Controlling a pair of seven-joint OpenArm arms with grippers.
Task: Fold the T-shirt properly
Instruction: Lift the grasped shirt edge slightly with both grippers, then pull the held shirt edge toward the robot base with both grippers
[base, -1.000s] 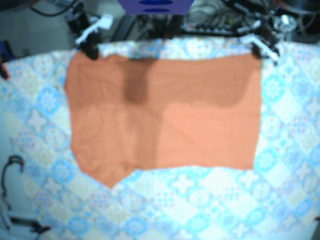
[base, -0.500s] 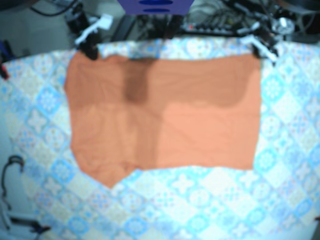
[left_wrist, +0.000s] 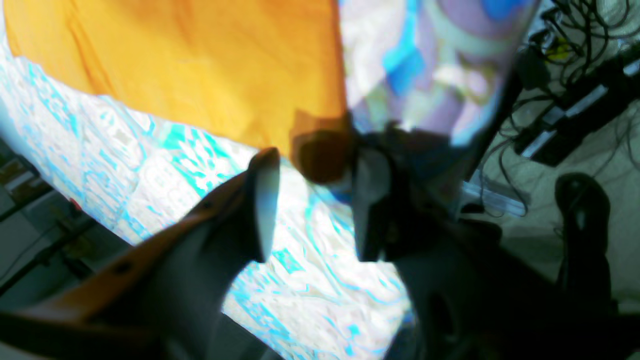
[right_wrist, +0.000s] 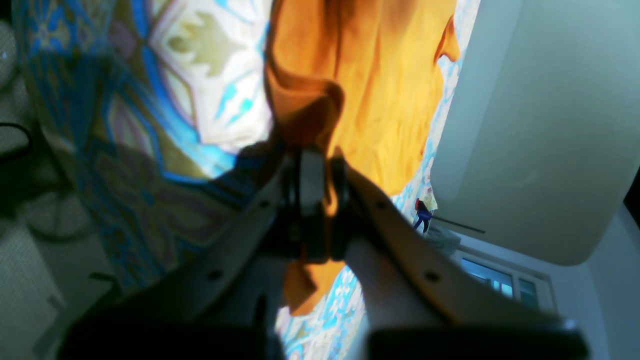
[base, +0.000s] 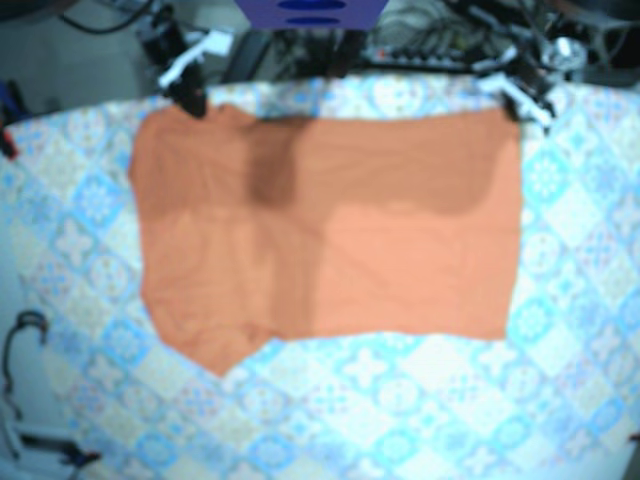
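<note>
Now the orange T-shirt lies flat on the patterned tablecloth, long axis running arm to arm, right gripper clamped on one top corner, left gripper partly open, the opposite corner just beyond its tips.

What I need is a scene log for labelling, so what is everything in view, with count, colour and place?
T-shirt: one, orange, spread flat mid-table, partly folded over itself.
Tablecloth: one, blue and white tile pattern, under the T-shirt.
Cables: several, black, behind the table's far edge.
Right gripper: one, dark, shut on one far corner of the T-shirt.
Left gripper: one, dark, open at the T-shirt's other far corner.
</note>
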